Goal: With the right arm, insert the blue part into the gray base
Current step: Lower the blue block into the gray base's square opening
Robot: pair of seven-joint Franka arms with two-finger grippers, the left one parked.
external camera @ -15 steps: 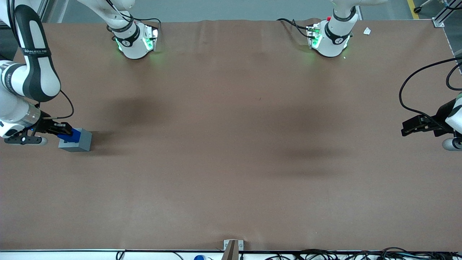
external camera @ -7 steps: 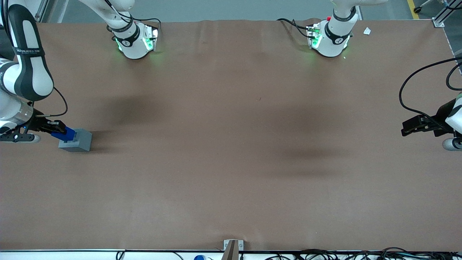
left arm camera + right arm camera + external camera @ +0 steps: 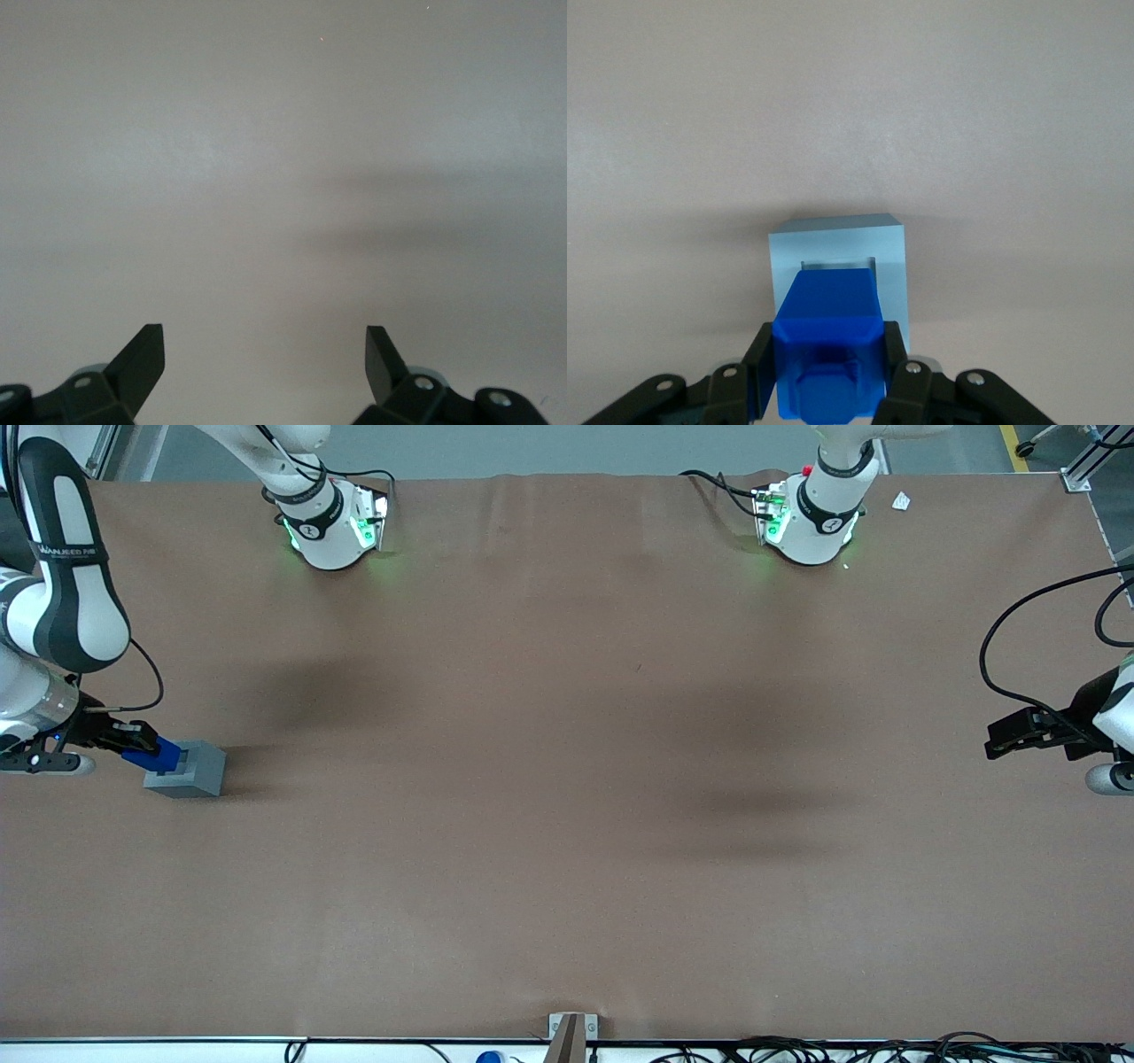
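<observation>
from the front, there was one blue part (image 3: 155,754) and one gray base (image 3: 188,770), both on the brown table (image 3: 567,824) toward the working arm's end. the right arm (image 3: 53,602) reached down to them, and its gripper (image 3: 133,740) sat just beside the base, at the part's upper end. the part stood tilted, its lower end at the top face of the base and its upper end between the black fingers. one thin black cable (image 3: 146,682) looped above the gripper.

in the right wrist view, one blue part (image 3: 829,341) and one gray base (image 3: 840,266) showed again. the gripper (image 3: 829,381) was clamped on the part: one finger (image 3: 764,372) pressed each side of the block, so the jaws stood only as wide as the part itself. the part's stub end faced the camera, and its other end lay over the square recess (image 3: 838,263) in the base's top face; how deep it sat in the recess could not be told.

the left wrist view showed none of the task's things.
</observation>
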